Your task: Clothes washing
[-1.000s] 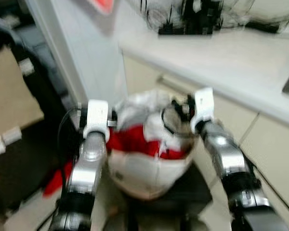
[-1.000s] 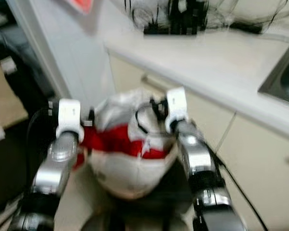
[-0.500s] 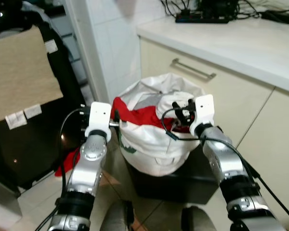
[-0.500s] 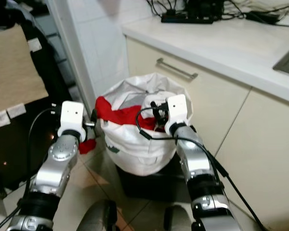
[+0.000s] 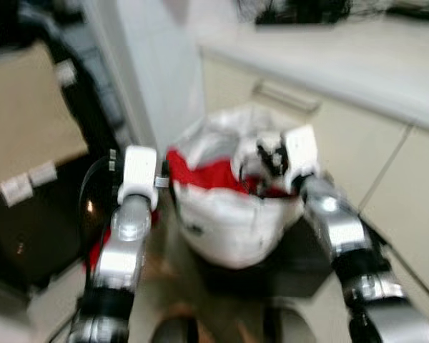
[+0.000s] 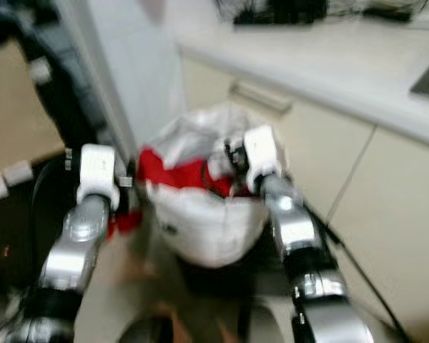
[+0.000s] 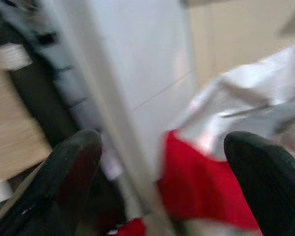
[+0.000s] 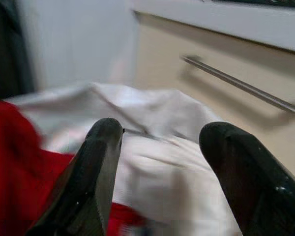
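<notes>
Fingers of both grippers stand spread apart. From the head, the left gripper and right gripper flank a white laundry bag holding a red cloth, under a counter. Left wrist: red cloth between the fingers. Right wrist: white bag folds beyond the fingers, a drawer handle behind.

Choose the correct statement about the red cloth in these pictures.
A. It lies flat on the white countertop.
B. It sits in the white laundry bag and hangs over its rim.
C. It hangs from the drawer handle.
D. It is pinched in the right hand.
B: the red cloth fills the mouth of the white laundry bag and spills over its rim, between the open left hand and the open right hand.
</notes>
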### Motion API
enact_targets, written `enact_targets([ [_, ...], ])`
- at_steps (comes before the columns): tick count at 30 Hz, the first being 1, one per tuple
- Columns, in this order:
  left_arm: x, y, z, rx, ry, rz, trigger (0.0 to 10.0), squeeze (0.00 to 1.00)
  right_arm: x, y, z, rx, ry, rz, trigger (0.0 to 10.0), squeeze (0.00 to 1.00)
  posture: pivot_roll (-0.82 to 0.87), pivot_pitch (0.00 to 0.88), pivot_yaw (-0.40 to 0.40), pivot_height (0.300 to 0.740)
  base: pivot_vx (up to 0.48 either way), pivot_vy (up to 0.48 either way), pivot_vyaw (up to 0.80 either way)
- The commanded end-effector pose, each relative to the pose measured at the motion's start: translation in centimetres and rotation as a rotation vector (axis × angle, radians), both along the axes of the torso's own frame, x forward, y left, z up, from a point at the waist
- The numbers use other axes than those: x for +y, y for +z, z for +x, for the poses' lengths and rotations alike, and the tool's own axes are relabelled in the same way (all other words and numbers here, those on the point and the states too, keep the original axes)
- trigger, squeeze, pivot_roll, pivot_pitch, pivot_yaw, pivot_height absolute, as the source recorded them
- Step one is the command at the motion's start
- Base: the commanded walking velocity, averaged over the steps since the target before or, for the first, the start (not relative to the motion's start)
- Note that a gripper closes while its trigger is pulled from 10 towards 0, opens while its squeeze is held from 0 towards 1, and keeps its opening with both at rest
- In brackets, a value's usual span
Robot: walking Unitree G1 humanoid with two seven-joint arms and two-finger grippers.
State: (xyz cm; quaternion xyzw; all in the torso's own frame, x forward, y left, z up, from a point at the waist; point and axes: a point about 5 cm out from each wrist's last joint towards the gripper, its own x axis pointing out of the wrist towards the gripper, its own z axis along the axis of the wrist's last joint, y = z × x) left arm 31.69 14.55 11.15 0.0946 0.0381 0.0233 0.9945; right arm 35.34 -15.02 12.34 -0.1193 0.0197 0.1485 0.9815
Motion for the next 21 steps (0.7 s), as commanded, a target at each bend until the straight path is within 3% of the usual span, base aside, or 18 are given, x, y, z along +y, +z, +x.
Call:
enact_targets([
  [1,-0.3,0.2,0.0,-0.003,-0.010,0.003,10.0,0.00,-0.1,0.1,0.3,0.013,0.004,-0.015,10.0,1.00,-0.15,0.000,0.084,0.663,0.480,0.000,0.00],
  [5,-0.4,0.3,0.0,-0.011,-0.019,0.014,10.0,0.00,-0.8,0.1,0.9,0.046,-0.016,-0.067,10.0,0.94,-0.14,0.000,0.079,0.663,0.480,0.000,0.00],
  [6,-0.4,0.3,-0.1,-0.012,-0.007,0.019,10.0,0.00,-1.3,-0.1,1.2,0.074,-0.030,-0.113,10.0,0.00,-0.14,0.000,0.079,0.663,0.480,0.000,0.00],
  [11,0.0,0.2,-0.4,0.003,0.011,0.028,10.0,0.00,-2.7,-0.3,2.1,0.159,-0.058,-0.237,10.0,0.00,-0.13,0.000,0.084,0.663,0.000,0.000,0.00],
  [15,0.5,1.1,-2.2,-0.002,0.005,0.035,10.0,0.00,-3.7,0.1,2.7,0.184,-0.067,-0.297,10.0,0.00,-0.08,0.080,0.081,0.663,0.000,0.000,0.00],
  [18,1.4,2.4,-4.1,-0.004,-0.011,0.073,10.0,0.00,-4.5,-0.6,2.6,0.241,-0.097,-0.329,10.0,0.00,-0.02,0.168,0.076,0.663,0.000,0.000,0.00],
  [21,2.2,3.1,-5.1,0.006,0.011,0.080,10.0,0.00,-4.8,-1.4,2.3,0.284,-0.101,-0.337,10.0,0.00,0.01,0.213,0.072,0.663,0.000,0.000,0.00],
])
